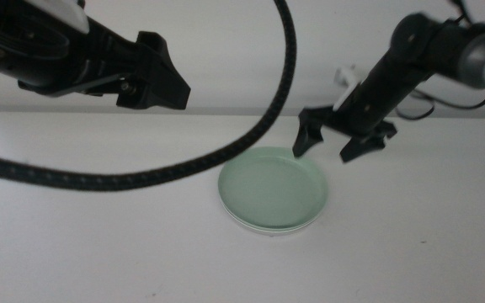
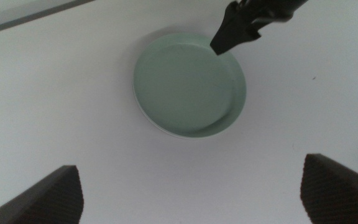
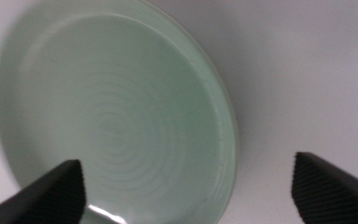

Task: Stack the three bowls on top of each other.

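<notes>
Middle view. Mint green bowl (image 1: 273,189): sits on the white bench (image 1: 99,244), roughly mid-bench, topmost of a stack; a pale rim of another bowl (image 1: 259,225) peeks out beneath its near edge. Whether two bowls lie under it I cannot tell. My right gripper (image 1: 343,139): fingers spread, hovering just above and behind the stack's far-right rim, clear of it. My left gripper (image 1: 154,76): raised well off the bench toward the far-left side, well apart from the stack; fingers spread, holding nothing. Black cable (image 1: 226,147): loops across in front.

Left wrist view. Mint green bowl seen from above, round, no long axis. My own two fingers (image 2: 42,196) wide apart, the stack well ahead of them. One right finger (image 2: 235,28) over the bowl's far rim.

Right wrist view. My right fingers (image 3: 48,190) spread and empty; one stands over the bowl's interior (image 3: 110,118), the other over bare bench beside the rim. The right arm is plainly the nearer; judged stacked, only withdrawal remains.
</notes>
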